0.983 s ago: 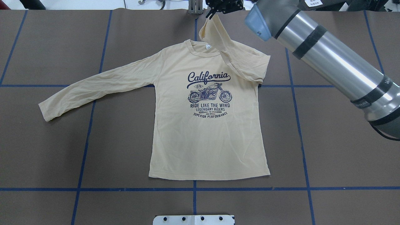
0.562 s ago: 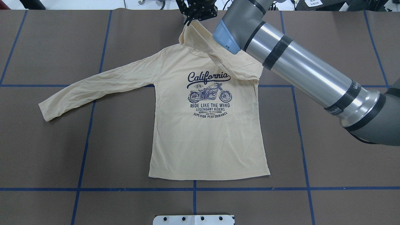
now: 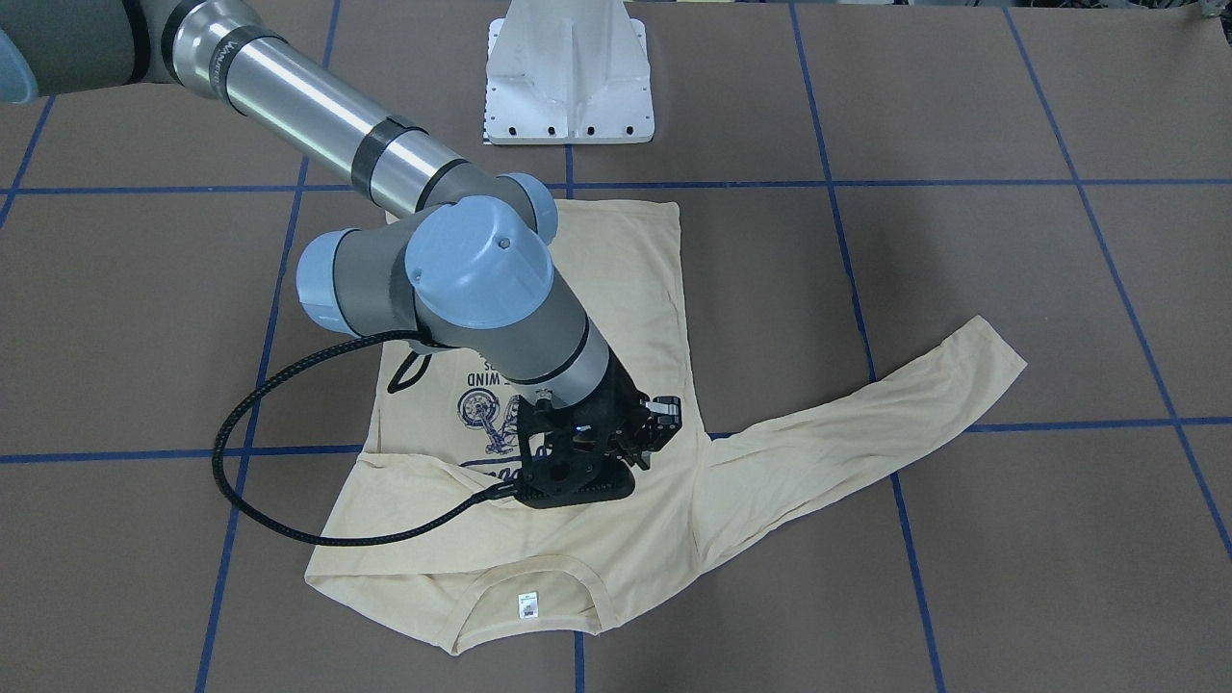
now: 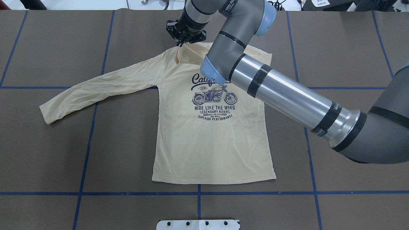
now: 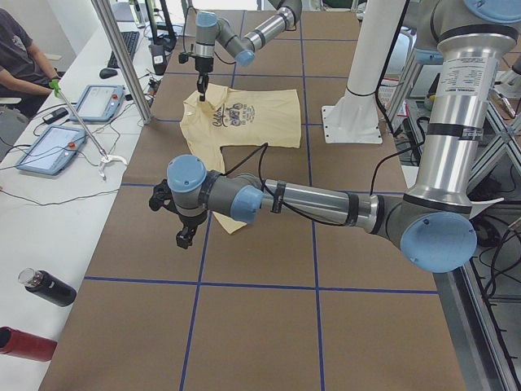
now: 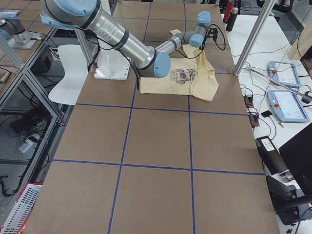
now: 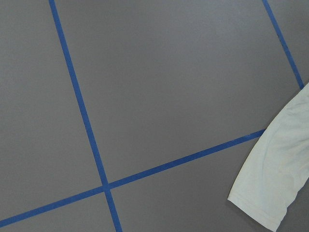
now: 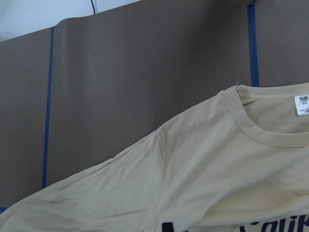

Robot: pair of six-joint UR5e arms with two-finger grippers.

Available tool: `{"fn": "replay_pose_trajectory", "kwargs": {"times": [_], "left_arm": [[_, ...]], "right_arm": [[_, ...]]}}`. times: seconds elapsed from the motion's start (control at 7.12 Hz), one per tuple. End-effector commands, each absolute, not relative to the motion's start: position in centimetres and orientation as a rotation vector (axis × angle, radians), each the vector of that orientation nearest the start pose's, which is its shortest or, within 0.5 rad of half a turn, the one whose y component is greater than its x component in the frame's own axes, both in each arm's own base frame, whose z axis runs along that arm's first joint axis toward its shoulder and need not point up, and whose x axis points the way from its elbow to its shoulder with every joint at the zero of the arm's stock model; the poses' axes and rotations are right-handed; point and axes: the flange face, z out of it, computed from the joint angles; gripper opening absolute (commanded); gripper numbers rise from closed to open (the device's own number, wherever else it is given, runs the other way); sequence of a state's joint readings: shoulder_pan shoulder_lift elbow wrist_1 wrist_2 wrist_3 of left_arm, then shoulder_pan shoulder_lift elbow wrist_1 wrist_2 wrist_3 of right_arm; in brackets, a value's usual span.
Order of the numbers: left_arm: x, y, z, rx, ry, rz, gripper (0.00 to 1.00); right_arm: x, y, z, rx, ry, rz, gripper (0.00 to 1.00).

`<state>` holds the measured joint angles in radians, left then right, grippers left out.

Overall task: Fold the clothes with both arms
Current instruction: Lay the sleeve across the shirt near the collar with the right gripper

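Note:
The pale cream-yellow T-shirt (image 4: 211,143) lies flat, print up, its hem toward the robot. My right arm (image 4: 287,95) reaches across it. The right gripper (image 4: 180,44) is shut on the cuff of the right sleeve (image 4: 191,52), which is folded over the upper chest toward the left shoulder. From the front, that black gripper (image 3: 597,462) stands low over the chest. The left sleeve (image 4: 96,86) stretches out flat. The left gripper (image 5: 186,236) hovers near that sleeve's cuff (image 7: 275,179); it is open.
The white pedestal base (image 3: 568,87) stands behind the shirt's hem. Blue tape lines (image 4: 198,193) grid the brown table. A desk with tablets (image 5: 49,147), a seated person (image 5: 16,49) and bottles (image 5: 49,287) line the far side past metal posts (image 5: 122,57).
My right arm has swung left and down, carrying the right sleeve from above the right shoulder across the upper chest to the left shoulder. The left sleeve and body lie as before.

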<state>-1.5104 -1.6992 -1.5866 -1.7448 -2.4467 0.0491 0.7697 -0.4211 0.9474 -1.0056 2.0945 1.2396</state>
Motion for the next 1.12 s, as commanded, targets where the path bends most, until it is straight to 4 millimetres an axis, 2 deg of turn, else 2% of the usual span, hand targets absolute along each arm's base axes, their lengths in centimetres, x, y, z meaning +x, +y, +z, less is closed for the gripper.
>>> {"fn": "replay_pose_trajectory", "kwargs": {"times": [0.0, 0.14, 0.28, 0.7, 0.84, 0.98], "left_arm": [[-2.3, -56.0, 56.0, 0.289, 0.872, 0.241, 1.0], [-2.2, -56.1, 56.2, 0.286, 0.872, 0.24, 1.0], [-2.2, -56.2, 56.1, 0.287, 0.872, 0.24, 1.0], [-2.3, -56.6, 55.8, 0.291, 0.872, 0.24, 1.0], [-2.3, -56.8, 55.6, 0.294, 0.871, 0.241, 1.0], [-2.3, -56.8, 55.5, 0.296, 0.871, 0.241, 1.0]], "right_arm": [[-59.8, -63.5, 7.1, 0.214, -1.109, 0.115, 0.0], [-61.5, -63.2, 8.4, 0.256, -1.099, 0.124, 0.0], [-62.2, -63.4, 9.3, 0.269, -1.089, 0.13, 0.0], [-63.2, -63.6, 9.8, 0.321, -1.046, 0.165, 0.0], [-63.0, -63.8, 9.3, 0.34, -1.048, 0.173, 0.41], [-62.9, -63.9, 8.1, 0.361, -1.053, 0.186, 0.99]]}}
